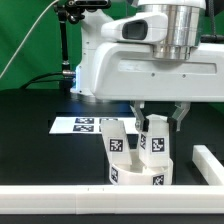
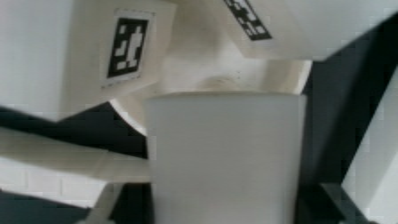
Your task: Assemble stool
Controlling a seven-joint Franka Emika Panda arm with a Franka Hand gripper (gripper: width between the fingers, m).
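Observation:
The round white stool seat [image 1: 138, 176] stands on the black table with tags on its side. One white leg [image 1: 114, 138] leans in the seat on the exterior view's left. My gripper [image 1: 160, 122] comes down from above and is shut on another white leg [image 1: 156, 142], holding it upright over the seat's right part. In the wrist view this held leg [image 2: 222, 150] fills the middle between my dark fingers [image 2: 334, 200]. Beyond it are the seat [image 2: 222, 72], the leaning tagged leg [image 2: 121, 50] and another tagged piece [image 2: 249, 20]. The held leg's lower end is hidden.
The marker board [image 1: 76, 126] lies flat behind the seat on the exterior view's left. A long white bar [image 1: 60, 197] runs along the front edge, and another white bar [image 1: 209, 165] lies at the right. The arm's body fills the upper part of the exterior view.

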